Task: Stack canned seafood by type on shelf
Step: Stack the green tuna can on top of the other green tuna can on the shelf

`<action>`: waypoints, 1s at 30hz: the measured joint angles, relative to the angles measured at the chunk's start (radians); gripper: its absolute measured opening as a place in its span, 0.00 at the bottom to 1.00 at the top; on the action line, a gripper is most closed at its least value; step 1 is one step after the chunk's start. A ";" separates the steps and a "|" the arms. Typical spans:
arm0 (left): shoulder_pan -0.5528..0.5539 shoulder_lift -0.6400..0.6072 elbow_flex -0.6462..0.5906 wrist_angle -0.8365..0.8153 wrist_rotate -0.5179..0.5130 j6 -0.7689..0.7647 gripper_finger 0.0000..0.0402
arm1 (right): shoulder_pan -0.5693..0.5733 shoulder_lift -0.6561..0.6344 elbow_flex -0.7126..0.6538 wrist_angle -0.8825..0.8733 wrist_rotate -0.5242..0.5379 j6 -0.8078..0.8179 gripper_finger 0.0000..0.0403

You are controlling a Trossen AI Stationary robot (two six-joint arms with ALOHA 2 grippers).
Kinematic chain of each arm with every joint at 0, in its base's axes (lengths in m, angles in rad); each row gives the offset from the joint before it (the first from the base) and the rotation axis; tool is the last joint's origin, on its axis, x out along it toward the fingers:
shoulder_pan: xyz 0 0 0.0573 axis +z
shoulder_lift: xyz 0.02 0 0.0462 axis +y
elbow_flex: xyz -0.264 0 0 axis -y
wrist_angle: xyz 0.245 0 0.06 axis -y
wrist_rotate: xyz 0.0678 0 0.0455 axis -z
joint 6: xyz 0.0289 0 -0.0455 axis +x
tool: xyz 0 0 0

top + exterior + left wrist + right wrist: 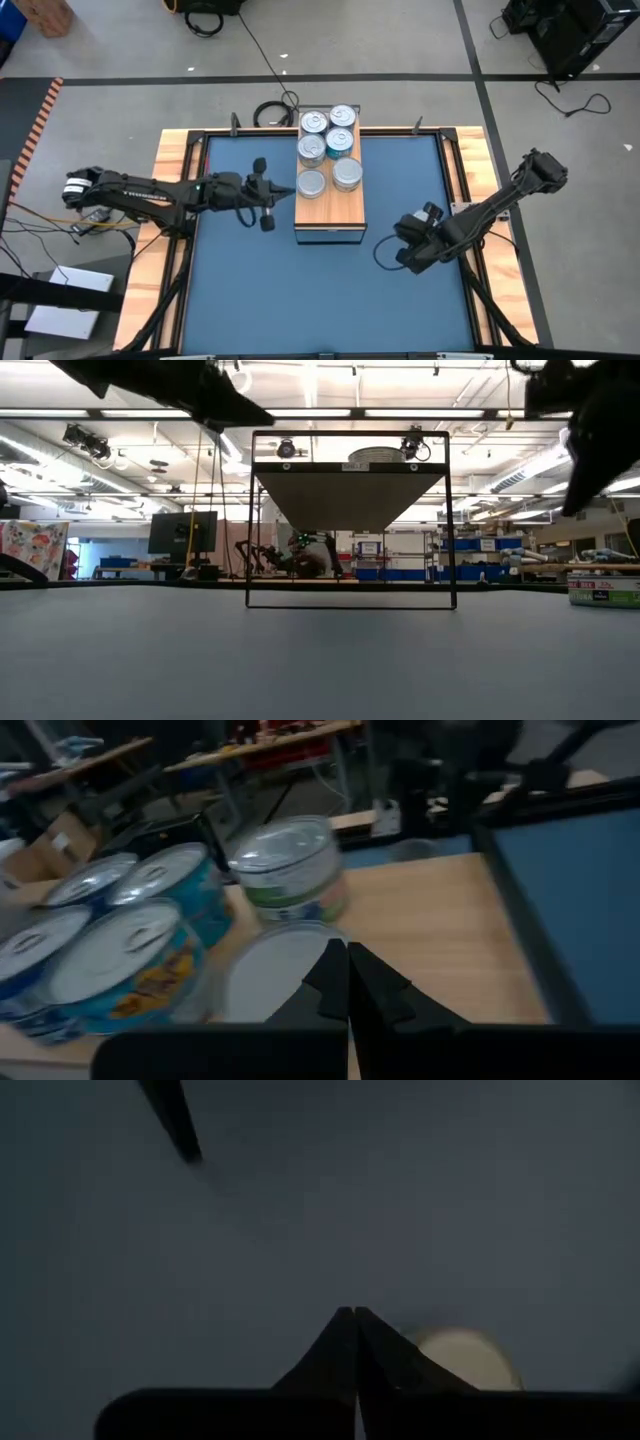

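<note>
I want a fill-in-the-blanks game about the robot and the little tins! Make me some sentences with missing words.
1. All the tins sit on top of the wooden ____.
2. The left gripper has its jaws ____.
3. The right gripper hangs over the ____ mat, holding nothing.
4. Seen from above, the shelf stands between the two ____.

Missing words: shelf; shut; blue; arms

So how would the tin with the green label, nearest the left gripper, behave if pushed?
The green-label tin probably slides rather than tips on the wooden shelf, being squat. It looks rigid, with a likely slippery lid. The shut left gripper could nudge it.
</note>
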 joint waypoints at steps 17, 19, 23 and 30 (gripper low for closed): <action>-0.171 0.000 -0.192 0.385 -0.013 0.027 0.00 | -0.095 0.310 0.001 -0.142 -0.132 0.127 0.35; -0.172 0.000 -0.193 0.376 -0.013 0.027 0.00 | -0.108 0.333 0.001 -0.139 -0.132 0.110 0.35; -0.172 0.000 -0.193 0.375 -0.014 0.027 0.00 | -0.140 0.369 0.001 -0.139 -0.135 0.081 0.32; -0.172 0.000 -0.193 0.374 -0.014 0.027 0.00 | -0.206 0.375 -0.055 -0.081 -0.189 -0.018 0.21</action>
